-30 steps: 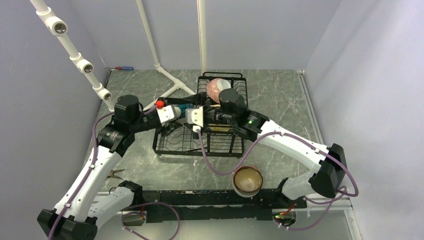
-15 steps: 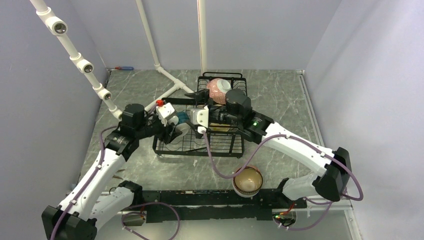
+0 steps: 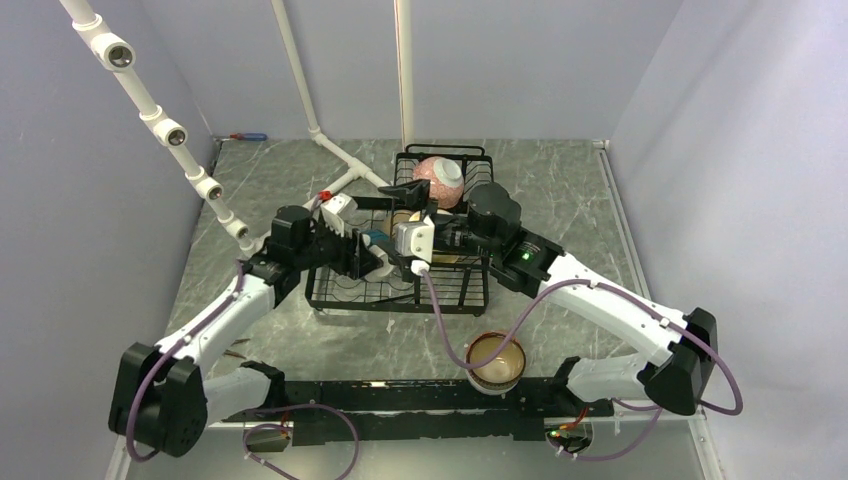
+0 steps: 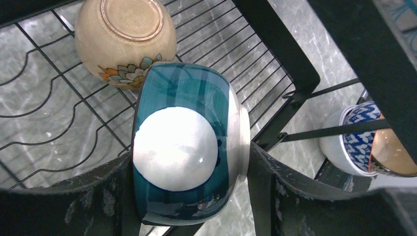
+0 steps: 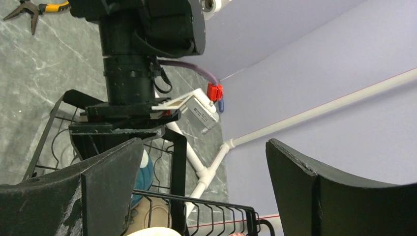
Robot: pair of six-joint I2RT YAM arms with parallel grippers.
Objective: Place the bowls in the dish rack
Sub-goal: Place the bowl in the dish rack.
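Your left gripper [image 3: 362, 252] has come down over the rack [image 3: 400, 305]. It is clamped on one teal bowl [image 4: 184, 147], which lies on its side, axis running finger to finger, mouth at one, foot at the other. One cream bowl [image 4: 125, 42] sits upside down just beyond the fingertips. Your right gripper [image 5: 204, 147] is spread wide and empty, facing the left one. One pink bowl [image 3: 437, 180] lies just beside its wrist. Two stacked bowls [image 3: 496, 362] stand on the table [image 3: 560, 200], well apart from both grippers.
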